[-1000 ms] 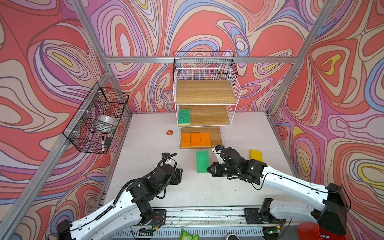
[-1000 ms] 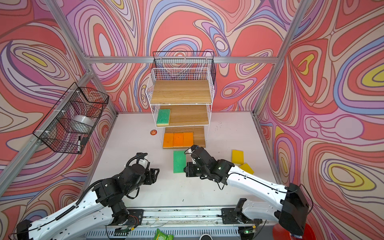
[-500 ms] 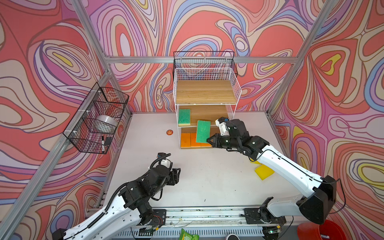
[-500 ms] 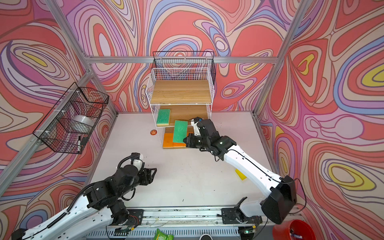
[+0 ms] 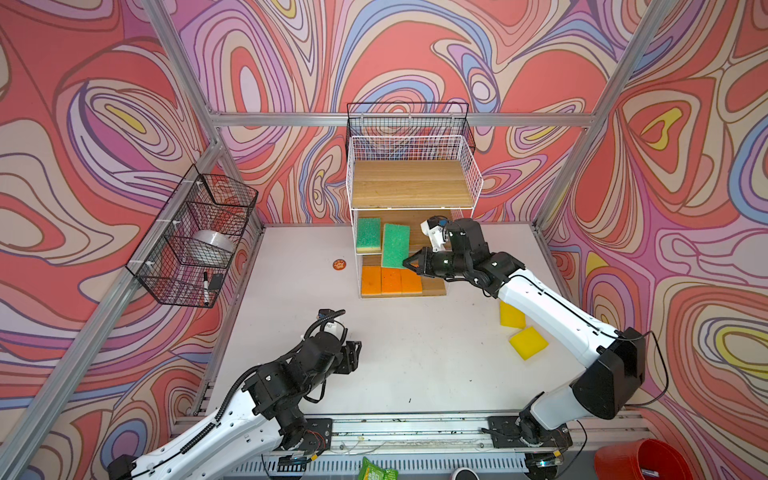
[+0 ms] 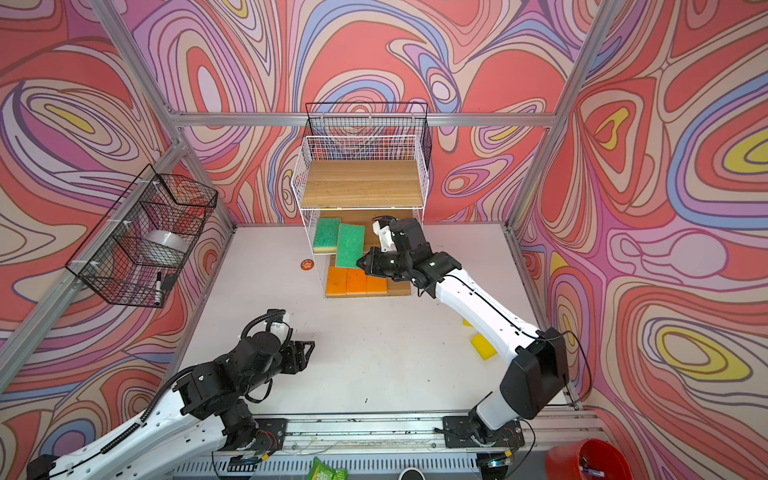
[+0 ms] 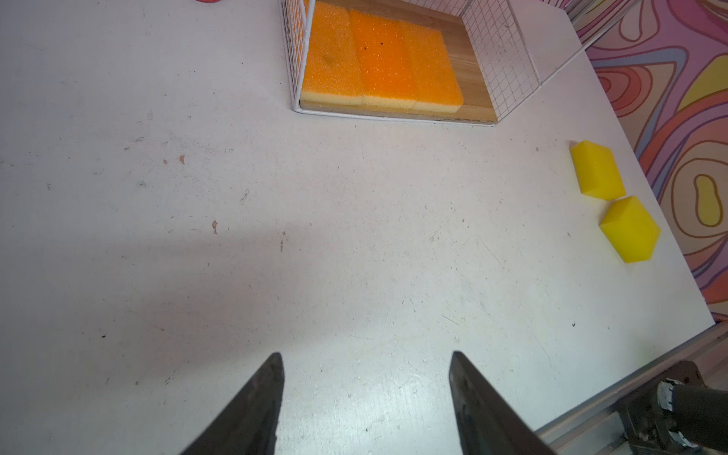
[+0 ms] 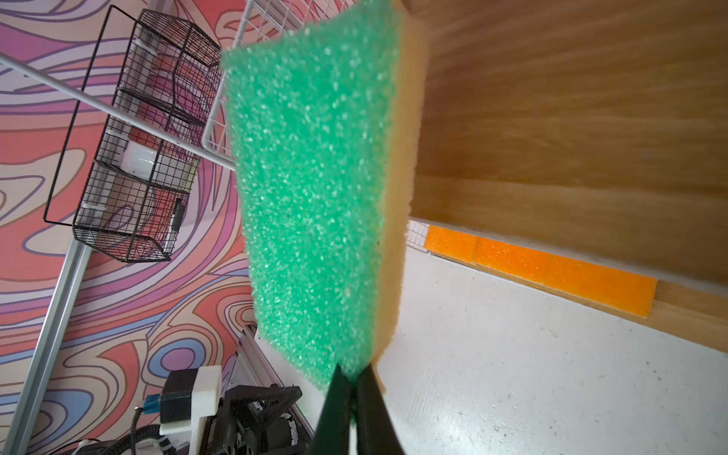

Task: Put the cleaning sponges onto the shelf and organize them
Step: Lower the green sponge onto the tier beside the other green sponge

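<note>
- Sponges first: where are they, going by the shelf [image 5: 471, 166]?
- Three orange sponges [image 5: 388, 280] lie side by side on its bottom board [image 5: 434, 286]. One green sponge [image 5: 368, 235] lies at the left end of its middle board [image 5: 415, 216]. A second green sponge [image 5: 395, 245] hangs at the front of that tier, just beside the first and not yet set down. Two yellow sponges [image 5: 528, 343] lie on the table [image 5: 415, 365], well off to the shelf's right.
- And the grippers?
- The right gripper [image 8: 352, 380] is pinched tight on one short end of the second green sponge, near a corner, with only foam between its fingers. The left gripper [image 7: 366, 354] hangs well in front of the shelf over bare table, fingers parted fairly wide and empty.
- What could spoil it?
- My guess is the grip. It is thin and at one end only, so the foam can droop or swing. Its free end could catch the shelf's wire frame or the middle board's edge and twist out. It also looks askew to its neighbour, so letting go now could leave it overlapping, or let it slide off the front onto the orange row. The wrist sits close under the top board [image 5: 411, 183], so a hasty push could knock the shelf.
- Afterwards?
- The yellow sponges lie close together, so grabbing one may nudge the other.
</note>
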You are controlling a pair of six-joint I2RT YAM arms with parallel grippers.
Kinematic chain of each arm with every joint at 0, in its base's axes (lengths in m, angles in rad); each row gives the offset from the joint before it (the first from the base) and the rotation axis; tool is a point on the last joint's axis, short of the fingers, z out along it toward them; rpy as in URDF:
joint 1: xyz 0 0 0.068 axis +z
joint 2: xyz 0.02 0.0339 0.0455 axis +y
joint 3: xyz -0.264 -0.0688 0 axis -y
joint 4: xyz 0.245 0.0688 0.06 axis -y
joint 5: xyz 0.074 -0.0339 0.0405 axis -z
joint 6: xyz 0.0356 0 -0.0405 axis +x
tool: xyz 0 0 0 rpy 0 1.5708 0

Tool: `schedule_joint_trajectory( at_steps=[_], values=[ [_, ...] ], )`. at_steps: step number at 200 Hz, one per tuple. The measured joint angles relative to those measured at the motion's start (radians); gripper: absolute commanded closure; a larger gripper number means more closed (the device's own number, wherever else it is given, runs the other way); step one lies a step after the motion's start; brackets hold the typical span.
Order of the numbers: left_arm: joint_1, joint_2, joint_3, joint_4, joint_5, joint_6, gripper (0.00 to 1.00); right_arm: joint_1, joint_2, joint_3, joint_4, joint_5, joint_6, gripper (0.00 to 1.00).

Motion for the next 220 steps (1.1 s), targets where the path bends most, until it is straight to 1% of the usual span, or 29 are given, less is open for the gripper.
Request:
schedule_joint_trajectory(
  at_steps=[30,120,184,220],
  values=[
    [0.000,0.020,0.000,0.013,0.008,0.003,0.32,0.000,0.000,0.002,0.016,0.030,-0.016,1.00],
    [0.000,0.021,0.000,0.019,0.012,0.004,0.32,0.000,0.000,-0.002,0.037,0.109,-0.058,1.00],
    [0.000,0.024,0.000,0.019,0.012,0.007,0.32,0.000,0.005,0.000,0.051,0.128,-0.069,1.00],
    [0.001,0.013,0.000,0.018,0.011,0.007,0.32,0.001,0.056,0.026,0.055,0.127,-0.070,1.00]
  ],
)
